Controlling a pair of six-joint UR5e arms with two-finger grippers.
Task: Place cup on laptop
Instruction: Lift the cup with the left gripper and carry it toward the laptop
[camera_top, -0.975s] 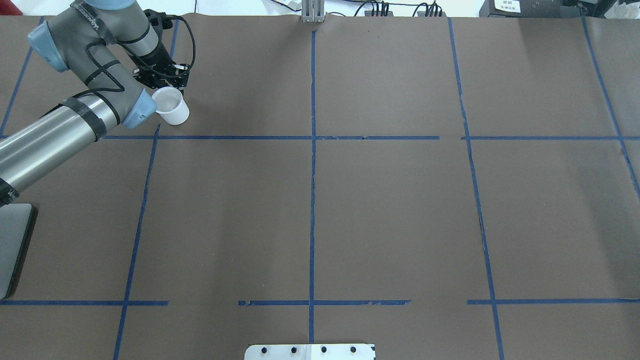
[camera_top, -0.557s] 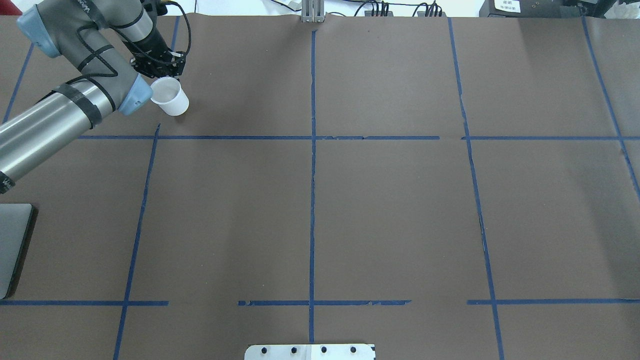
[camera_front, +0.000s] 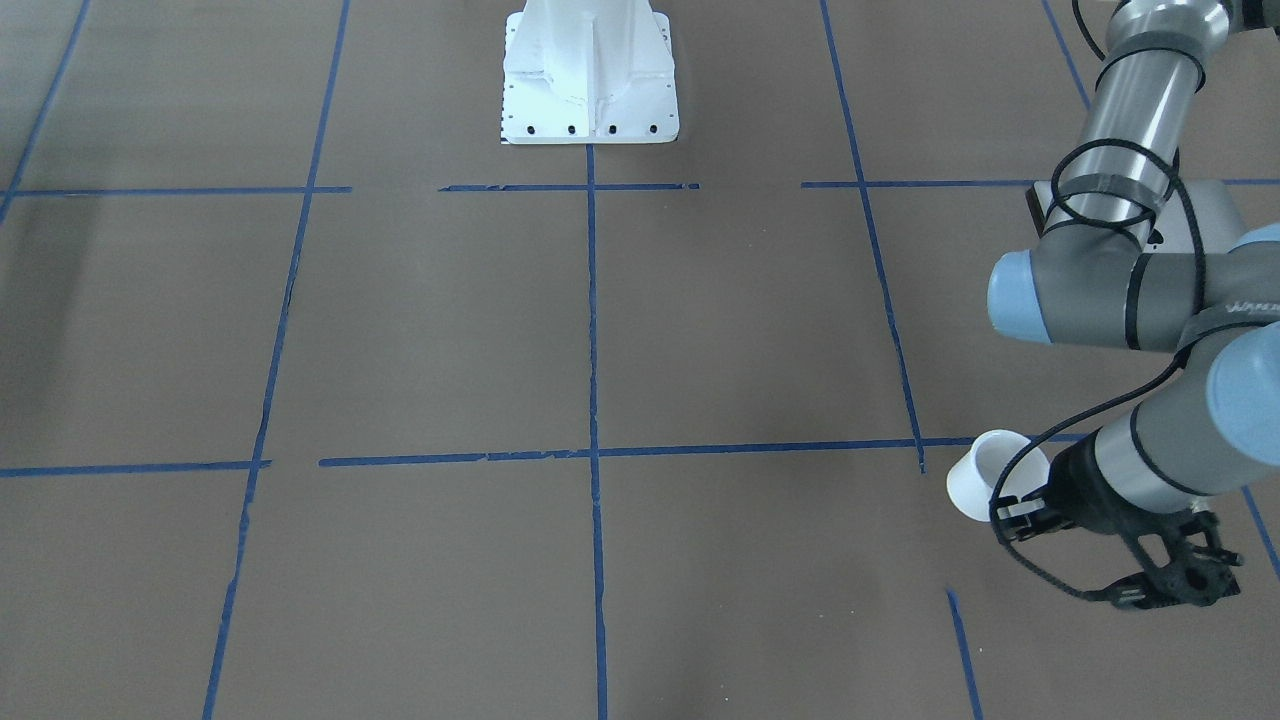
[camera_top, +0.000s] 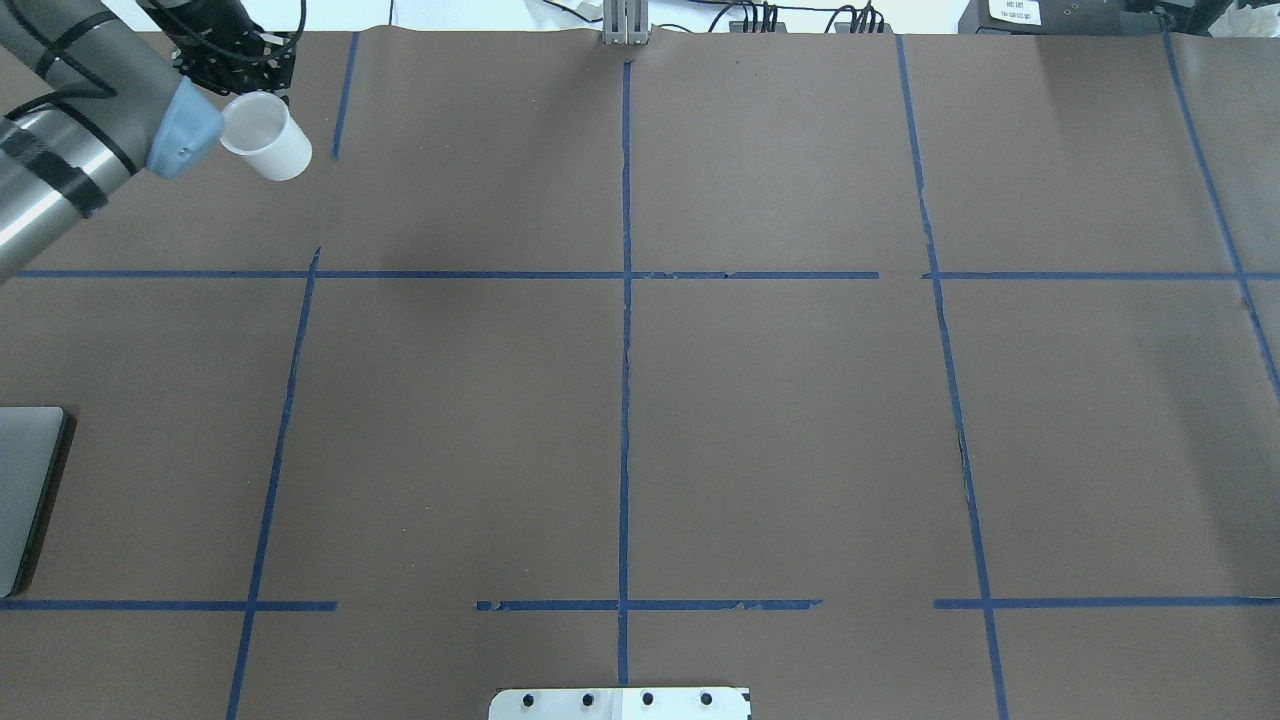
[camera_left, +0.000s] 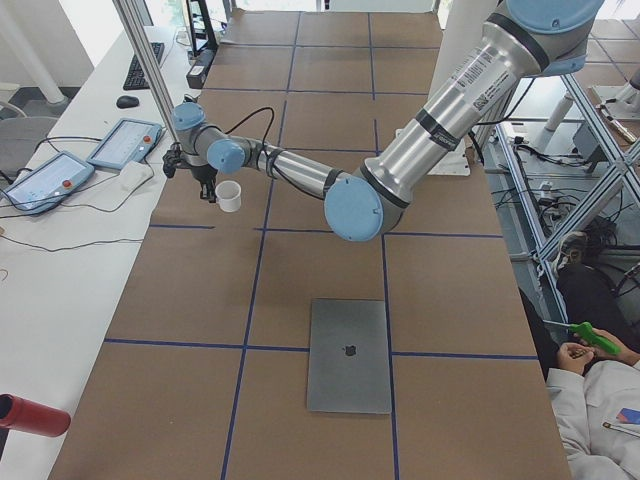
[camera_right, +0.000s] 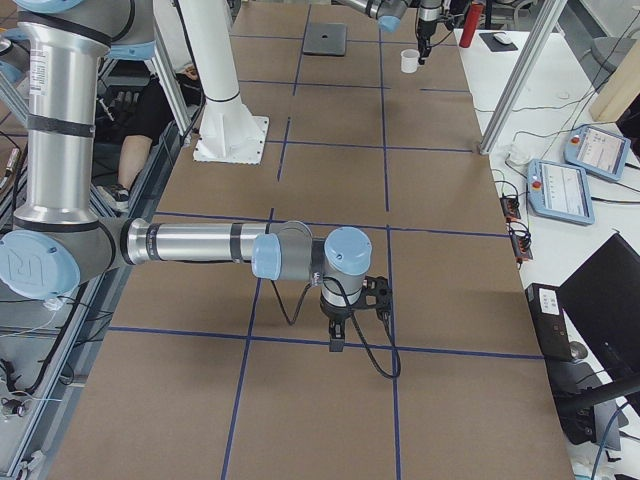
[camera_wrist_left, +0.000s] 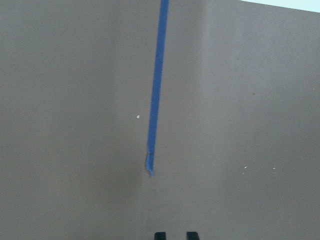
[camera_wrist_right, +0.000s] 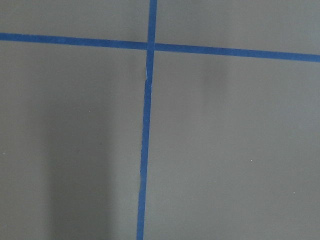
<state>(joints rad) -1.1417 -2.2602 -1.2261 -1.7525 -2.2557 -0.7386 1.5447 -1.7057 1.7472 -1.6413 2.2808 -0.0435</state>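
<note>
The small white cup hangs tilted above the brown table at the far left, held at its rim side by my left gripper. It also shows in the front view and the left view. The left wrist view shows only two dark fingertips close together, and no cup. The silver-grey laptop lies closed and flat on the table near the robot's side; only its edge shows overhead. My right gripper shows only in the right view, low over the table, far from both; I cannot tell its state.
Blue tape lines grid the brown table. The white robot base stands at the near middle edge. Teach pendants and a keyboard lie on the white side table. A seated person is beside the robot.
My left arm has carried the cup up and to the far left, toward the table's back corner. The laptop has not moved.
</note>
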